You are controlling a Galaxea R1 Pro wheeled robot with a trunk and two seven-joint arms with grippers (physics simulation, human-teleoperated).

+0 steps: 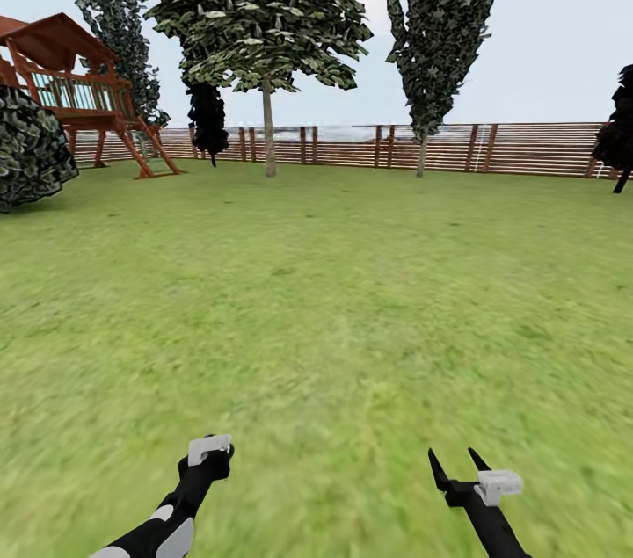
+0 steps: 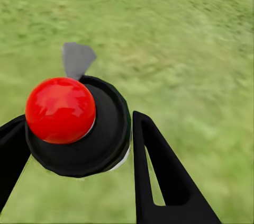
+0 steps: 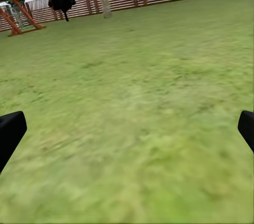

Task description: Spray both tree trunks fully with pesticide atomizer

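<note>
The pesticide atomizer [image 2: 79, 123] sits clamped between the fingers of the left gripper [image 1: 209, 452], seen from above as a black round body with a red cap and a grey trigger tip, held over the grass floor [image 1: 334, 303]. The right gripper [image 1: 457, 463] is spread wide, holding nothing. Two trees [image 1: 264, 13] stand well ahead by the slatted fence [image 1: 527, 149], beside a wooden play frame [image 1: 79, 92].

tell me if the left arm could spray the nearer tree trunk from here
Probably not yet. The left gripper holds the pesticide atomizer, but the tree trunk stands far off by the fence, across open grass.
</note>
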